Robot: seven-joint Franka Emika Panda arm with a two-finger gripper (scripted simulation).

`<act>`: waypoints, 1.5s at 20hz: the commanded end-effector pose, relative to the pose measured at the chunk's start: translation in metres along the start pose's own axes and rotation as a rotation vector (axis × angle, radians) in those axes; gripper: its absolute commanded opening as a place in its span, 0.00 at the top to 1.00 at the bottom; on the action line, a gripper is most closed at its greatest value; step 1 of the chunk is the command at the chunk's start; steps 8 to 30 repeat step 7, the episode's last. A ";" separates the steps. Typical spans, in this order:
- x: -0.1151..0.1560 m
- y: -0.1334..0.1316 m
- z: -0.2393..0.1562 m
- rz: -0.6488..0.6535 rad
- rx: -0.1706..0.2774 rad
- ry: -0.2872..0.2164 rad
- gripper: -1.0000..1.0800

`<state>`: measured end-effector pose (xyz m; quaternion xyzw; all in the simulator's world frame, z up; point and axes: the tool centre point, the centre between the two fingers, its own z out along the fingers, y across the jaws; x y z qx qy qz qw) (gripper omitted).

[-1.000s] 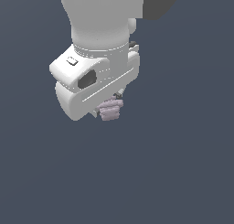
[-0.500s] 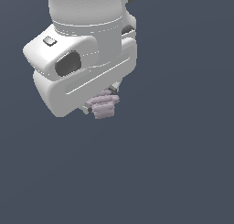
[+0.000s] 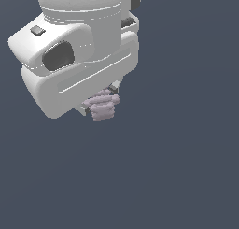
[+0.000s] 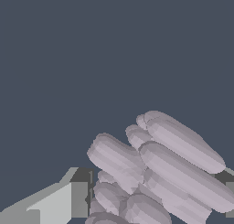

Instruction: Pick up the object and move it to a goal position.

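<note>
While clamped between narrowed fingers, object (image 3: 103,105) held by end effector (image 3: 99,98)

No readable text, labels, brands, numbers or signs in either view. The white gripper (image 3: 99,103) housing is plain, with only a dark recess and a small grey square button on its casing, neither bearing any marking. The object (image 3: 102,105) held under it is unmarked too, and the dark backdrop around both carries no print.
</note>
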<state>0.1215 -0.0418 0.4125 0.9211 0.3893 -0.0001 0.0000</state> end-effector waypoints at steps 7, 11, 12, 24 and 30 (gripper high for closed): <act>0.000 0.002 -0.003 0.000 0.000 0.000 1.00; 0.000 0.002 -0.003 0.000 0.000 0.000 1.00; 0.000 0.002 -0.003 0.000 0.000 0.000 1.00; 0.000 0.002 -0.003 0.000 0.000 0.000 1.00; 0.000 0.002 -0.003 0.000 0.000 0.000 1.00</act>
